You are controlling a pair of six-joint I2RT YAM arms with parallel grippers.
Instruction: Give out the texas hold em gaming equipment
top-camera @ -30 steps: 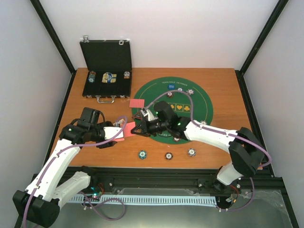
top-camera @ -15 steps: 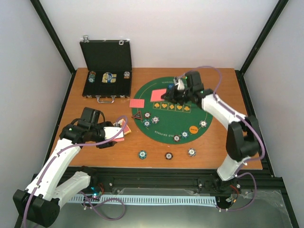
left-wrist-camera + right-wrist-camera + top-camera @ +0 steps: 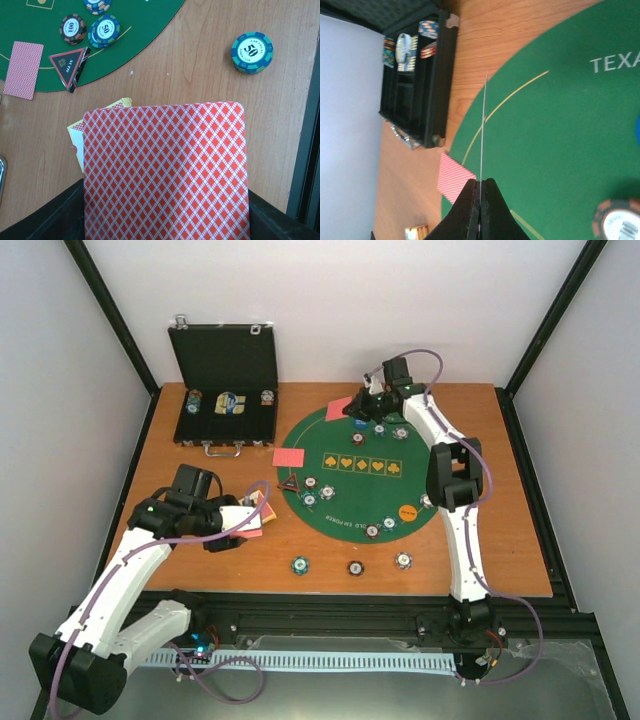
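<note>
My left gripper (image 3: 243, 522) is shut on a deck of red-backed playing cards (image 3: 165, 175) and holds it low over the wood left of the green mat (image 3: 420, 455). My right gripper (image 3: 362, 408) is shut on a single red-backed card (image 3: 340, 408), seen edge-on in the right wrist view (image 3: 483, 125), above the mat's far left rim. Another card (image 3: 288, 456) lies at the mat's left edge, with the black red-edged triangle marker (image 3: 289, 483) beside it. Striped chips (image 3: 311, 483) sit on the mat. Three chip stacks (image 3: 355, 568) stand on the wood in front. An orange disc (image 3: 407, 510) and a blue disc (image 3: 360, 423) lie on the mat.
The open black case (image 3: 225, 385) with several chips stands at the far left. Three chips (image 3: 400, 432) lie near the right gripper on the mat's far side. A teal chip stack (image 3: 252, 51) stands on the wood right of the deck. Black frame posts stand at the table's far corners.
My right arm has swung from beside the left gripper's deck across the mat to its far left rim, carrying one card. The left arm has stayed still.
</note>
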